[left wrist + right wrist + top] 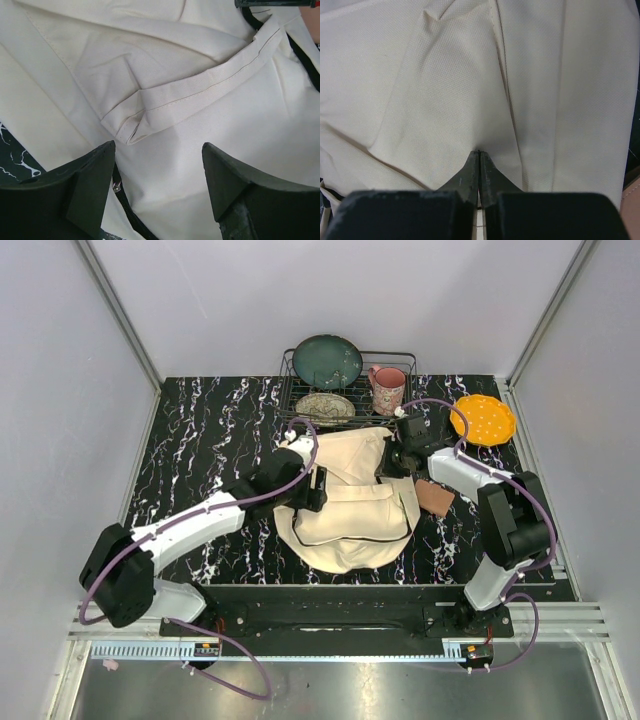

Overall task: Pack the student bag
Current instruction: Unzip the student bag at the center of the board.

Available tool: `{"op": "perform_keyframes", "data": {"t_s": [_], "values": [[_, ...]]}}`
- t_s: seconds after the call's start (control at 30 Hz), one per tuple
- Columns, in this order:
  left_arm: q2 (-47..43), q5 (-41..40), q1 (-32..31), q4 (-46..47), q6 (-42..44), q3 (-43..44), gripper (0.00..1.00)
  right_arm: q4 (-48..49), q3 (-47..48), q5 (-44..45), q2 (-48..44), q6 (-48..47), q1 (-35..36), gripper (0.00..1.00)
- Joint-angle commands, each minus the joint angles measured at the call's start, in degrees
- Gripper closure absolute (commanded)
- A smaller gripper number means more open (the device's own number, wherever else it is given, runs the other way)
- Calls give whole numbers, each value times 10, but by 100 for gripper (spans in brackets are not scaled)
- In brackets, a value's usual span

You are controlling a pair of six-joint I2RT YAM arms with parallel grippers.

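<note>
The student bag [350,515], a large cream canvas backpack with black trim, lies flat in the middle of the table. My left gripper [316,488] is open over its left side. In the left wrist view the left gripper [157,152] straddles bare cream cloth [200,115], with a folded strap end [130,125] ahead and a black zipper [122,200] by the left finger. My right gripper [392,464] is at the bag's upper right edge. In the right wrist view the right gripper [479,152] is shut, over the bag's cream cloth [440,90].
A brown flat item [435,497] lies just right of the bag. An orange plate [483,420] sits at the back right. A black wire rack [400,357] at the back holds a green plate [327,361], a patterned plate [324,407] and a pink mug [388,390].
</note>
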Motion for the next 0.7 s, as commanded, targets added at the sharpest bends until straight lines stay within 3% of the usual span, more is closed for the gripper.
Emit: {"op": "perform_keyframes", "data": {"t_s": [0.0,0.23,0.27,0.4,0.67], "values": [[-49,-31,2,-2,3,-9,27,-16,7,28,28,-6,9,98],[-90,-85,2,-28,-21,-50,25,-22,6,17,17,-9,9,100],[-93,-94,2,-32,-29,-54,15,-20,5,15,14,-7,9,100],[-109,-139,2,-55,-68,-71,1,-17,1,10,-13,6,9,100],[-133,-128,6,-52,-139,-131,1,-8,-6,-10,-56,40,20,100]]}}
